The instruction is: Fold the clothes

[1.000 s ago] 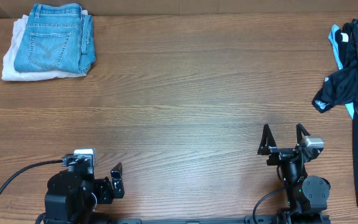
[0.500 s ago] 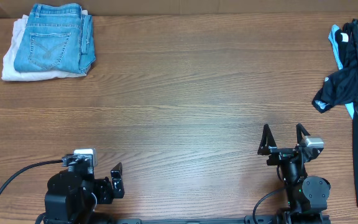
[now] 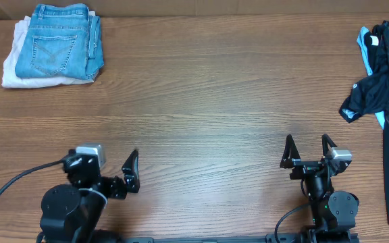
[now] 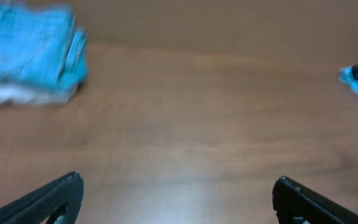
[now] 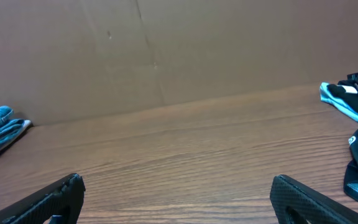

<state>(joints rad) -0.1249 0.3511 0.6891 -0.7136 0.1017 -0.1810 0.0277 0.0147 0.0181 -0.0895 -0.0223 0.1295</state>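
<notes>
Jeans lie folded at 10 o'clock on the counter, stacked on cream trousers; judged finished. Left claw at 7 o'clock and right claw at 5 o'clock are both released and empty, well apart from the stack.

You have one table with three garments on it. There is one pair of light blue jeans, one cream-white piece and one black garment with light blue trim. Whether that dark heap at the right edge is a single item you cannot tell. You have two grippers, one left gripper and one right gripper. You also have two black cables.
</notes>
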